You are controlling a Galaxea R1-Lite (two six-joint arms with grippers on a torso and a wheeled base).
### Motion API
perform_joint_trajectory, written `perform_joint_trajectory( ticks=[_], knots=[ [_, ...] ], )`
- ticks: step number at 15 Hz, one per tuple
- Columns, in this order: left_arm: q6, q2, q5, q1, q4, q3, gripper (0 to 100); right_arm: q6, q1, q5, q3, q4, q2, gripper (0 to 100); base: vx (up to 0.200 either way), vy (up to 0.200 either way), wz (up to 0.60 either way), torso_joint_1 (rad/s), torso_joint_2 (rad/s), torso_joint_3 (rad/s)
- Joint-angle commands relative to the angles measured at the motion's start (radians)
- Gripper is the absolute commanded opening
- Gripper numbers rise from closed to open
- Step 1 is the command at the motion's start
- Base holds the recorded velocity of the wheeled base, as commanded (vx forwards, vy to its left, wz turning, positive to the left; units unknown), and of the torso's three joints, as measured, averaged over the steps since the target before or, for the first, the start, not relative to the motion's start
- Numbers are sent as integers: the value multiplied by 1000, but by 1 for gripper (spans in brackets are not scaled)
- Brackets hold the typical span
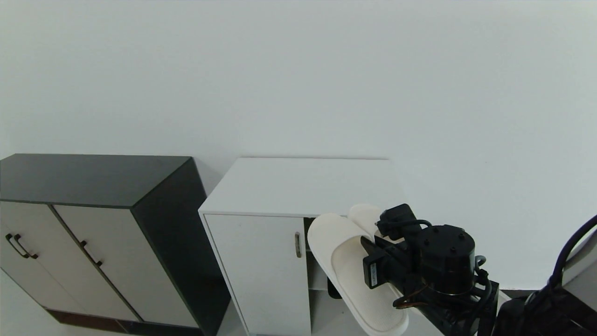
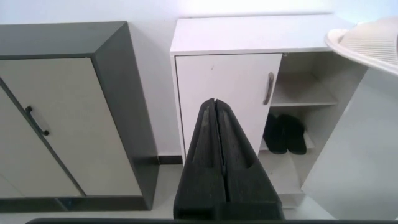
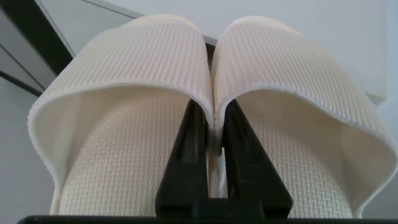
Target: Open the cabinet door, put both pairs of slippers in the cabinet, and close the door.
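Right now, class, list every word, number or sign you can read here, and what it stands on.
None is readable.
A small white label on the right arm's black wrist mount: too small to read.
The white cabinet, dark cabinet, cream slippers: no print.

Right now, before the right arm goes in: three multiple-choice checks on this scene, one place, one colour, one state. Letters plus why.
1. Where are the dark slippers?
A. inside the white cabinet, on its open side
B. on top of it
C. beside it, outside

2. What colour is the pair of slippers in the right gripper?
A. black
B. cream
C. red

3. How is the left gripper?
A. wide open
B. shut on a slipper
C. shut, empty

Answers: 1 A, they sit on a shelf in the open half; 2 B, both soles look cream; 3 C, it is closed tight with nothing between.
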Motion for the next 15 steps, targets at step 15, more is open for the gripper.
perform_joint_trajectory(
  ticks=[15],
  knots=[
    [0, 1, 0, 2, 0, 0, 0, -35, 9, 10, 116, -155, 11, 0, 0, 0, 0, -12, 24, 16]
  ],
)
